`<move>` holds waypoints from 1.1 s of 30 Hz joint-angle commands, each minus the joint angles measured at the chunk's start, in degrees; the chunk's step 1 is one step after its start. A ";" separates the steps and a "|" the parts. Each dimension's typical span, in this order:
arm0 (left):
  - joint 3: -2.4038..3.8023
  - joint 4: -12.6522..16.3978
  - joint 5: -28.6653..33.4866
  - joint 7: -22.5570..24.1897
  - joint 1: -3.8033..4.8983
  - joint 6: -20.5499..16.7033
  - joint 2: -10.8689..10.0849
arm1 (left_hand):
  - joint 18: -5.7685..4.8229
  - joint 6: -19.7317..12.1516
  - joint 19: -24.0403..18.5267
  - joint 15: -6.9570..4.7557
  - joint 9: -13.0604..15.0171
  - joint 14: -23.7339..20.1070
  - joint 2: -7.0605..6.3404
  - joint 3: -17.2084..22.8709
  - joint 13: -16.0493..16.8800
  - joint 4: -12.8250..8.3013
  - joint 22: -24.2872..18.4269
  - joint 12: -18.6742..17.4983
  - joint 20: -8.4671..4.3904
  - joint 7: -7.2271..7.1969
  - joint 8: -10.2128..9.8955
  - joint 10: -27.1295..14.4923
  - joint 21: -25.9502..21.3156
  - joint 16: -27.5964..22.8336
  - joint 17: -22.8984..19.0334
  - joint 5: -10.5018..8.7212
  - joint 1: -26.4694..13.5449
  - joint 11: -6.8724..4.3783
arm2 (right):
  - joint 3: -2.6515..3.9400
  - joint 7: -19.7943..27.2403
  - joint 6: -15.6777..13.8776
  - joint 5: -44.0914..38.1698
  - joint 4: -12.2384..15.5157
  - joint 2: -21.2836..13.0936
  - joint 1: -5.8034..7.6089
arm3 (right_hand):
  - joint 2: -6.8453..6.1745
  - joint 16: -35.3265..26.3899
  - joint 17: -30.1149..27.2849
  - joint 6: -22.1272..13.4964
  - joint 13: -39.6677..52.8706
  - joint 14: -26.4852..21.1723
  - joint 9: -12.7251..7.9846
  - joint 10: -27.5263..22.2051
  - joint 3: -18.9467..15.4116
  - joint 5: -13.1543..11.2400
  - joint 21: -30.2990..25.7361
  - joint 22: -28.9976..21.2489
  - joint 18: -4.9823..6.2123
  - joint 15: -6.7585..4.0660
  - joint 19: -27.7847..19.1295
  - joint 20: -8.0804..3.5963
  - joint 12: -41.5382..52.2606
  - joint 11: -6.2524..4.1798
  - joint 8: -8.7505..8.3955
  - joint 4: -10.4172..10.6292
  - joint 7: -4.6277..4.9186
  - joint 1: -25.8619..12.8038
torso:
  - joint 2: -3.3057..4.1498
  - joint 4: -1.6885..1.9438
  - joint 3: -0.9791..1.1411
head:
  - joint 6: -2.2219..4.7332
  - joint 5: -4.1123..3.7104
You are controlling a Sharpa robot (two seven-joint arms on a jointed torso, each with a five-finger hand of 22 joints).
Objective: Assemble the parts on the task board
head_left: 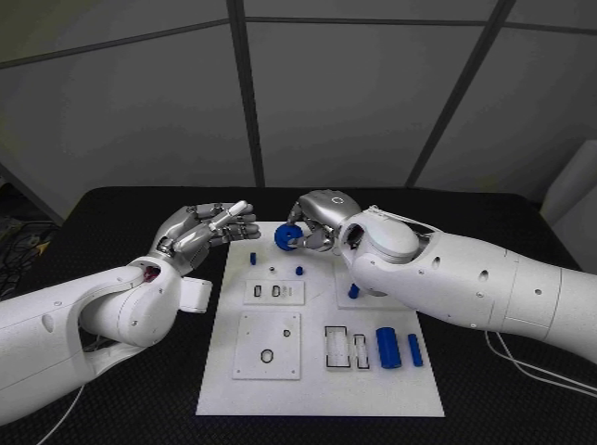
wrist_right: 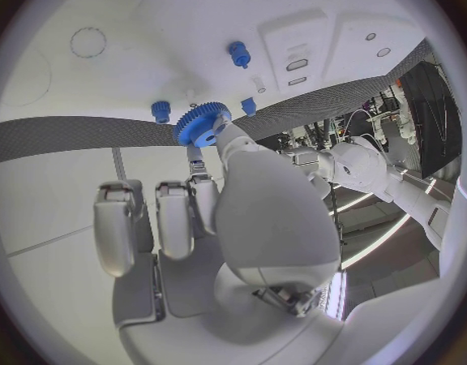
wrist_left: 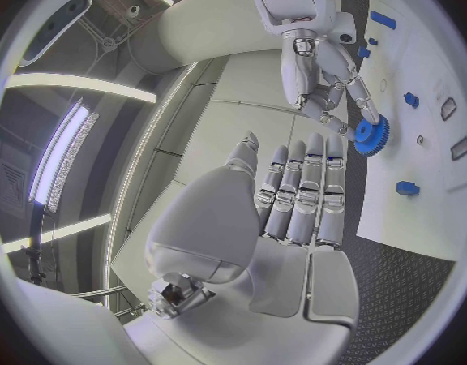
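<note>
My right hand [head_left: 323, 219] pinches the blue gear [head_left: 288, 237] in its fingertips above the far end of the white task board [head_left: 323, 385], while my left hand [head_left: 205, 228] hovers just beside it, fingers extended and empty.

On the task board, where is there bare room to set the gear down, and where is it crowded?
Free: the task board's near strip, below the square plate and the blue cylinders. Crowded: the far end, where the right hand holds the blue gear beside the left hand, above small blue pegs.
</note>
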 commanded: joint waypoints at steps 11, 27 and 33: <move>0.07 0.11 0.56 0.18 0.07 0.78 0.02 | -0.72 0.48 -0.08 0.24 -0.09 -0.03 0.16 -0.41 -0.04 -0.04 -0.06 -0.39 0.22 0.07 -0.36 0.21 -0.29 -0.15 -0.07 -0.18 -0.56 -0.01 | -0.16 0.24 3.60 -1.22 -1.39 0.60 -0.16 | 0.28 0.31 5.20 1.79 3.58 3.97 1.53 0.31 -0.30 0.49 0.18 15.10 -0.42 -0.24 5.84 -0.40 -0.06 -0.11 0.12 0.03 -1.53 -0.19 | -0.02 -0.14 0.07 | -0.32 0.05; 0.07 0.13 0.57 0.17 0.07 0.76 -0.10 | -0.72 0.48 -0.08 0.24 -0.09 -0.03 0.16 -0.41 -0.04 -0.04 -0.06 -0.39 0.22 0.07 -0.36 0.21 -0.29 -0.15 -0.07 -0.18 -0.56 -0.01 | -0.26 -0.60 3.59 -1.05 -2.20 0.71 -0.22 | -1.14 -0.05 4.59 -3.09 2.33 3.80 0.68 -0.75 -1.46 -0.22 0.18 15.10 -0.42 0.61 5.84 0.22 -1.80 0.91 -1.97 0.66 -0.22 -2.60 | -0.02 -0.16 0.05 | -0.33 0.10; 0.07 0.09 0.57 0.12 0.07 0.75 -0.11 | -0.72 0.48 -0.08 0.24 -0.09 -0.03 0.16 -0.41 -0.04 -0.04 -0.06 -0.39 0.22 0.07 -0.36 0.21 -0.29 -0.15 -0.07 -0.18 -0.56 -0.01 | -0.28 -0.37 3.84 -0.39 -2.35 0.84 -0.22 | -2.16 -0.22 4.36 -6.91 1.34 3.73 -0.18 -1.53 -2.14 -0.02 0.18 15.10 -0.42 1.17 5.84 0.84 -3.15 1.55 -1.95 1.72 0.44 -4.06 | 0.01 -0.16 0.08 | -0.33 0.09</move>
